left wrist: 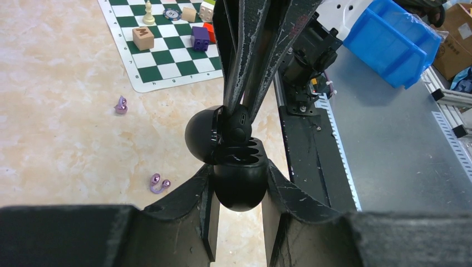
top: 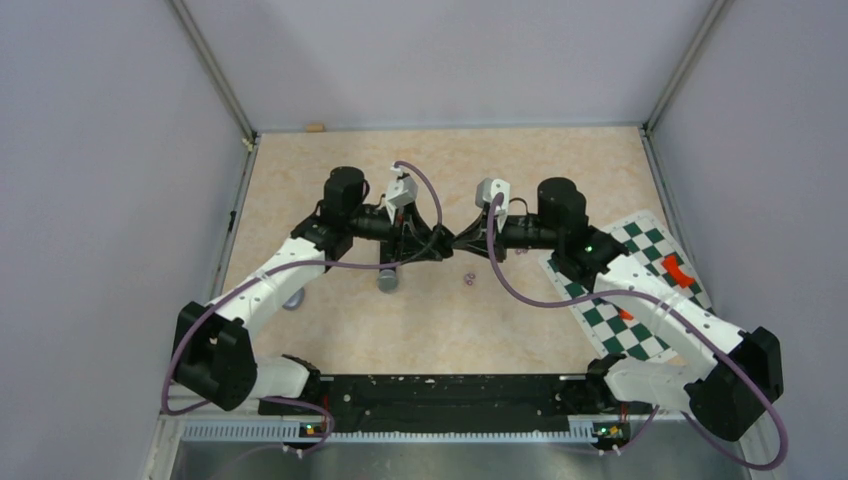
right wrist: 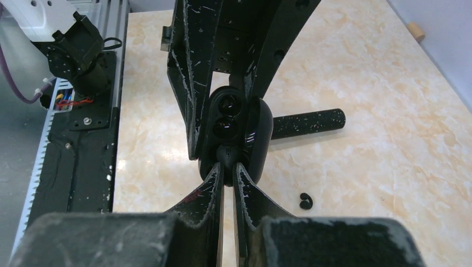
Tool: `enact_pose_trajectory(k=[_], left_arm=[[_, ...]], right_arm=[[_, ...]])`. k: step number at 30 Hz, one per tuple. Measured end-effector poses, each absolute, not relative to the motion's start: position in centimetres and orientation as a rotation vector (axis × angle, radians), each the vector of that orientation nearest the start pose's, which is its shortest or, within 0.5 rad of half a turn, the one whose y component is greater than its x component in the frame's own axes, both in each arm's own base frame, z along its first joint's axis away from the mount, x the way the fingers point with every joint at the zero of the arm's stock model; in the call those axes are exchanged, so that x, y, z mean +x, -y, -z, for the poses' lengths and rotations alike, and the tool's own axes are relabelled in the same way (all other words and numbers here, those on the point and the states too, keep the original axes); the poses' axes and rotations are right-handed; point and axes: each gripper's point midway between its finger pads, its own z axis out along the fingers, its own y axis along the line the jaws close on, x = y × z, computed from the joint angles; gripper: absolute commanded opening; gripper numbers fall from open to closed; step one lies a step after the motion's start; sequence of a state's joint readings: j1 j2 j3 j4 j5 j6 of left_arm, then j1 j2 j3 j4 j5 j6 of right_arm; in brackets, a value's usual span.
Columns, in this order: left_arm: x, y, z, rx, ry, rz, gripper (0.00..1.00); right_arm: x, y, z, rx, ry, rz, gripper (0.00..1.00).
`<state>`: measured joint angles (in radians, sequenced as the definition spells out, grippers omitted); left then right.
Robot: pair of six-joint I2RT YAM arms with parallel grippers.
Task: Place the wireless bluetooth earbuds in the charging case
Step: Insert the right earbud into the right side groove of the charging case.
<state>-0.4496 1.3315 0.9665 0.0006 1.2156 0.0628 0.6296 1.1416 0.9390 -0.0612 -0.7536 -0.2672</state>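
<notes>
L gripper (left wrist: pixel 239 177) clamped on charging case (right wrist: pixel 236 119), lid open, facing R gripper (right wrist: pixel 227 167) — braced for insertion. R gripper pinched near-shut on black earbud (left wrist: pixel 240 119) — poised at case mouth.

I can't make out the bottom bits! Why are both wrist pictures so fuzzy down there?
Left wrist view: the left gripper starts too close to the lens, so its base blurs; the charging case looks sharp. Right wrist view: the right gripper blurs likewise at its base, and the case shows a small shine. Top view: even light, soft shadows.
</notes>
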Motion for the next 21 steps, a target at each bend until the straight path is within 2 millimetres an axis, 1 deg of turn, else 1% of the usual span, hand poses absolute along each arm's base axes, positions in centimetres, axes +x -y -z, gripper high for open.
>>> enact_pose_trajectory(k=[9, 17, 21], left_arm=[[21.3, 28.4, -25.1, 1.260, -1.468, 1.424, 0.00], [20.7, 28.4, -25.5, 1.281, -1.435, 1.438, 0.00], [20.7, 28.4, -25.6, 1.285, -1.428, 1.439, 0.00]], right_arm=[[21.0, -30.5, -27.1, -1.243, -1.397, -1.056, 0.09], [20.3, -30.6, -27.3, -1.259, -1.382, -1.098, 0.14], [20.3, -30.6, -27.3, -1.263, -1.376, -1.093, 0.21]])
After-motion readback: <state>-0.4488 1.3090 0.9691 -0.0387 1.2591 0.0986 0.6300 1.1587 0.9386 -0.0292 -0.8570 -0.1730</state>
